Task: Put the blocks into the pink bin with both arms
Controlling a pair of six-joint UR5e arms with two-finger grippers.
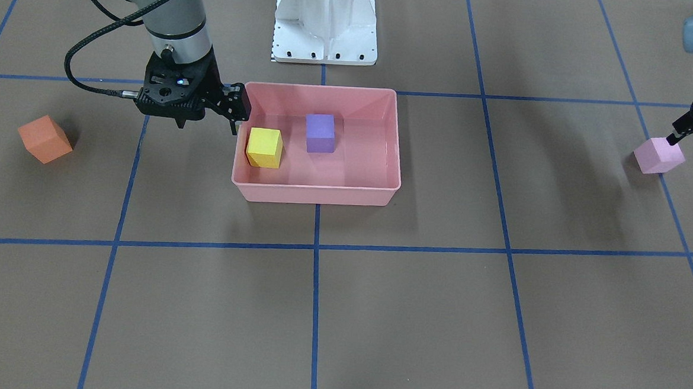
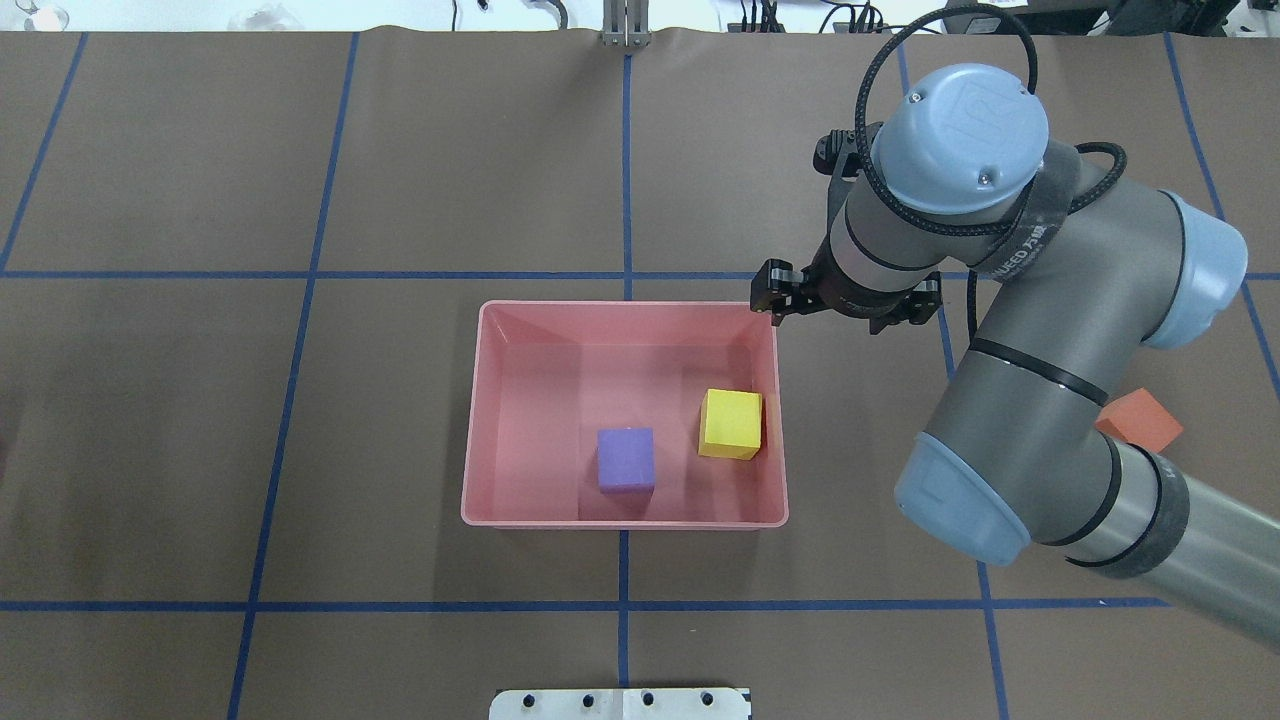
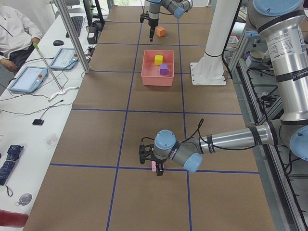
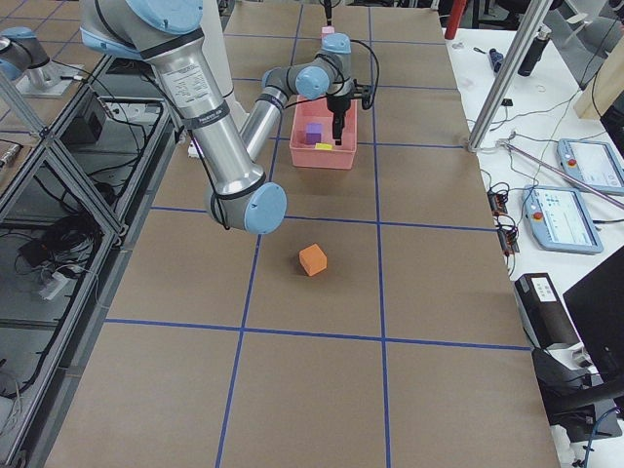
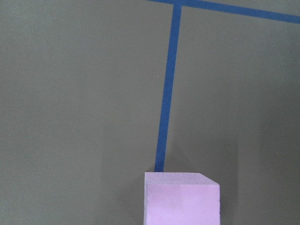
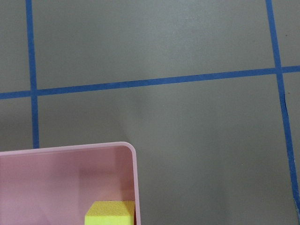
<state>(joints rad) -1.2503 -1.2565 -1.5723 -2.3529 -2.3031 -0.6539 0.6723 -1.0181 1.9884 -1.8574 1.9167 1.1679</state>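
Observation:
The pink bin sits mid-table with the yellow block and the purple block inside it. My right gripper hangs open and empty just outside the bin's corner beside the yellow block; it also shows in the overhead view. The orange block lies on the table well away from the bin, on my right side. The pink-lilac block rests on the table far out on my left. My left gripper is open, right above it. The left wrist view shows that block at the bottom edge.
The white robot base stands behind the bin. Blue tape lines grid the brown table. In the exterior left view an operator sits at a side bench with tablets and cables.

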